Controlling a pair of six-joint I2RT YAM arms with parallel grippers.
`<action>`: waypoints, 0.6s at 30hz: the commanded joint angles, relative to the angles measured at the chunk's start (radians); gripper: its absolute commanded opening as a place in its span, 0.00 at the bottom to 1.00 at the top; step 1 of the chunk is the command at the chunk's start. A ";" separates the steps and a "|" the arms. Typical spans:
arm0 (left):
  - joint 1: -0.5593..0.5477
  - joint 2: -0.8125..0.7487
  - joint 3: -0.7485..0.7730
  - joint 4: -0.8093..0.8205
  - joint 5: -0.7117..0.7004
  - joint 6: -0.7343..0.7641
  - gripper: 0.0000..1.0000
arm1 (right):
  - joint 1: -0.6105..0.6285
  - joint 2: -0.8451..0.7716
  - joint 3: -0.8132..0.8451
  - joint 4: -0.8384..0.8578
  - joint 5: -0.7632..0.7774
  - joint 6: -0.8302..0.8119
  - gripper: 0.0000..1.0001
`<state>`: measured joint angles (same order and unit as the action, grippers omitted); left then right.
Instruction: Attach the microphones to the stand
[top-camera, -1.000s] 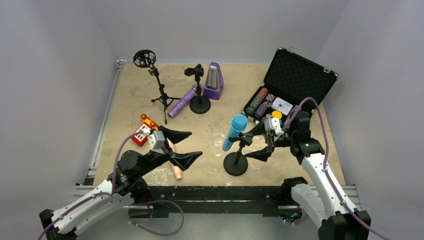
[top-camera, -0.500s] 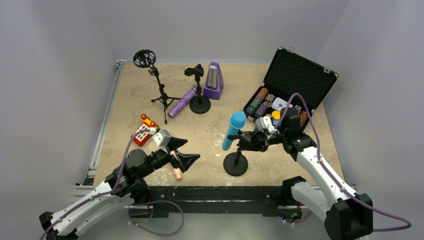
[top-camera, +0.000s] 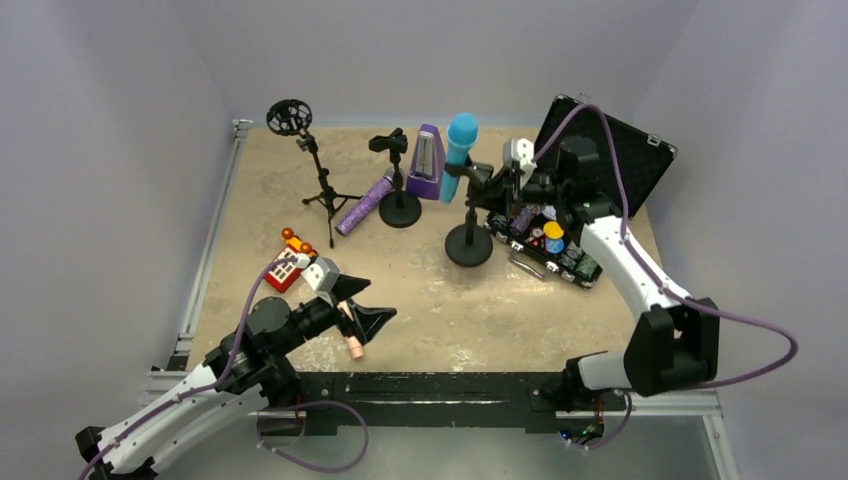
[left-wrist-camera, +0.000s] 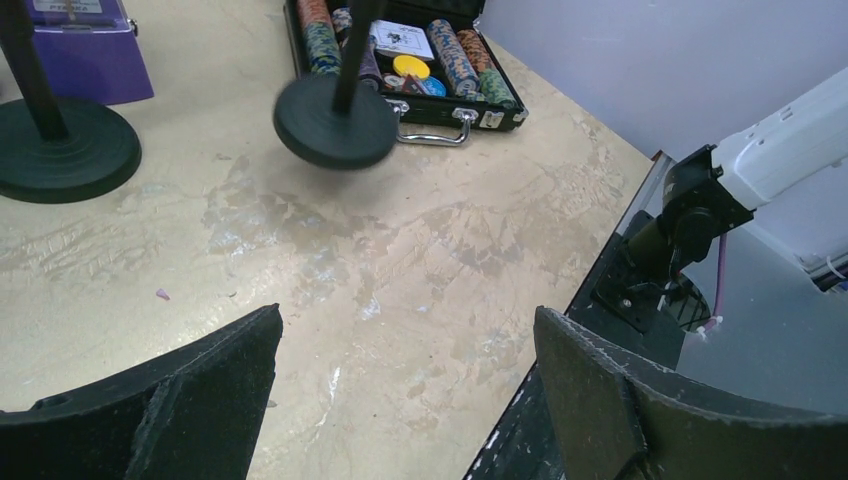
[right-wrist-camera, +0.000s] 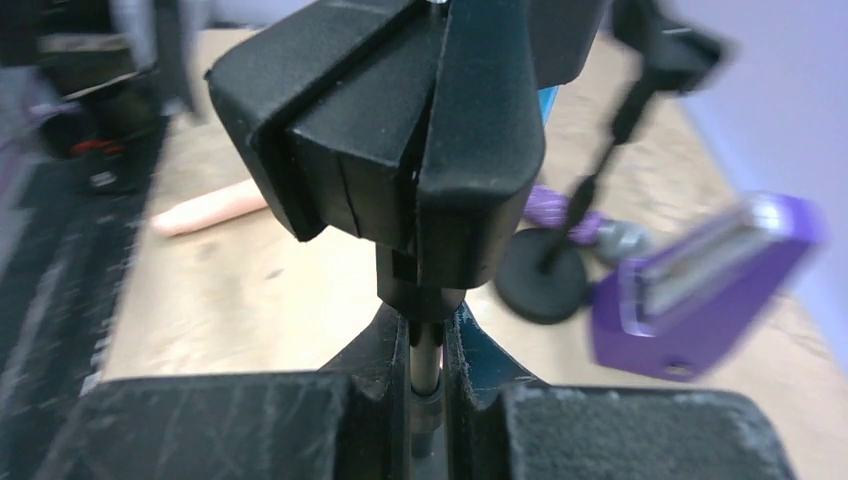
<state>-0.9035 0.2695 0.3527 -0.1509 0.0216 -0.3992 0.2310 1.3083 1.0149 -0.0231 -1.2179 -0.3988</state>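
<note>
Three microphones are in play, and only the bright cyan-blue plastic microphone (top-camera: 457, 158) is already clipped in. It stands near upright on a black round-based stand (top-camera: 468, 245) at the far side, between the purple pyramid metronome (top-camera: 428, 160) and the open black case (top-camera: 600, 150) of chips. The right claw (right-wrist-camera: 426, 350) is clamped shut on that stand's thin post, just below the clip. Whether the heavy disc base rests on the surface (top-camera: 420, 300) I cannot tell.

The next pick probably falls to the left arm. Its left claw (top-camera: 362, 303) hangs with fingers spread wide and empty over the pale pink microphone (top-camera: 354, 346). This smooth, slim stick lies flat, its long axis running near to far, roughly across the fingers' reach. It sits back under the claw (the wrist view shows no pink at all), so the claw likely needs to draw back and drop.

The glittery purple microphone (top-camera: 363, 206) lies slanted at the far centre, its grey head touching the base of a second round-based stand (top-camera: 399, 210) with an empty clip. A black tripod stand (top-camera: 322, 190) with a ring mount is just left of it.
</note>
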 joint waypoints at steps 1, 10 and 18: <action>0.003 0.000 0.042 0.003 -0.017 0.036 0.99 | -0.065 0.132 0.187 0.304 0.152 0.170 0.00; 0.003 0.038 0.057 0.012 -0.076 0.089 0.99 | -0.092 0.503 0.615 0.352 0.399 0.292 0.00; 0.003 0.051 0.054 0.018 -0.112 0.115 0.99 | -0.110 0.656 0.685 0.367 0.543 0.261 0.00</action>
<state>-0.9035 0.3130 0.3698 -0.1551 -0.0574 -0.3202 0.1349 1.9682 1.6505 0.2417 -0.7498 -0.1463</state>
